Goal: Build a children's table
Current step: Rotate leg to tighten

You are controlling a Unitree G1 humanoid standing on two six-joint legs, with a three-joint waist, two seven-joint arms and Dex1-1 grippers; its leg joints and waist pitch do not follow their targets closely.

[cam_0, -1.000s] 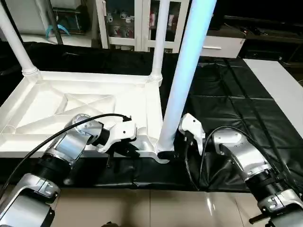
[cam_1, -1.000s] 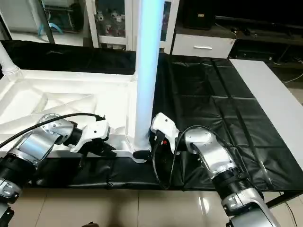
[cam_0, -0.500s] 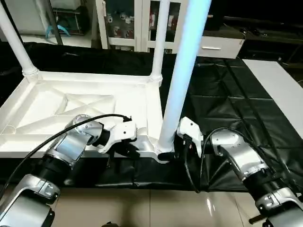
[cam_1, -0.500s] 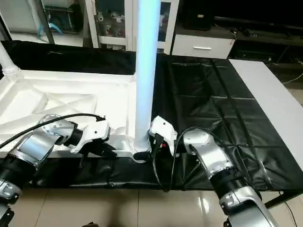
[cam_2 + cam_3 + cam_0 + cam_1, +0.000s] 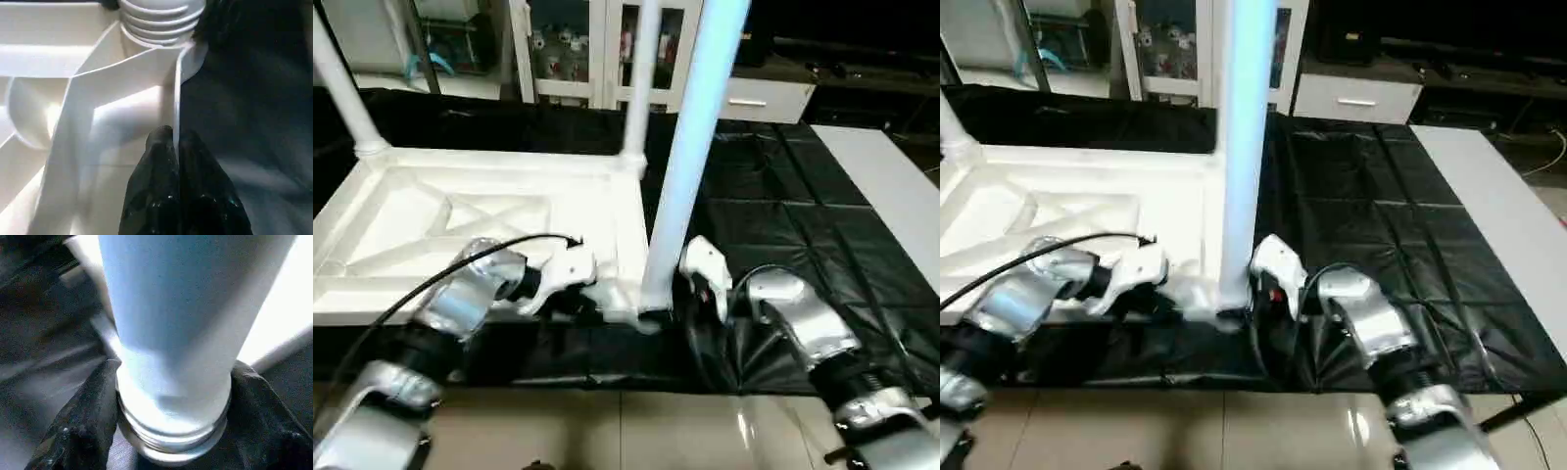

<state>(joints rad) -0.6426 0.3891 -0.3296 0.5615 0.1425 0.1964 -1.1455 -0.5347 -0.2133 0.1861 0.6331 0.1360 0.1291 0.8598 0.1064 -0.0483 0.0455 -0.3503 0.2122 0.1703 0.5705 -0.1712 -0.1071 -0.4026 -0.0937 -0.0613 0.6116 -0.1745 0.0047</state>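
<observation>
Here the tabletop [image 5: 499,211] lies upside down on the black-covered worktable [image 5: 803,211], with its ribbed underside facing up. 3 legs stand upright in corner sockets: 2 at the far corners and 1, the near leg [image 5: 690,147], at the corner closest to the robot's right side.

The relation that matters is between this near leg and the right gripper [image 5: 166,396]. The long axis of the leg runs straight up, and the gripper reaches in level from the right, so its 2 fingers [image 5: 80,423] stand 1 on each side of the leg's foot, right above the ribbed collar [image 5: 171,435] where it enters the socket. The jaws are apart by the width of the tube; in the right wrist view both fingers seem to touch it, so I judge this to be a grip on the leg.

The left gripper [image 5: 175,147] comes from the other side, with its jaws together on the thin near rim [image 5: 176,98] of the tabletop, just beside the same socket.

The right arm is therefore the one placed to turn or press the leg, probably while the left steadies the tabletop.
</observation>
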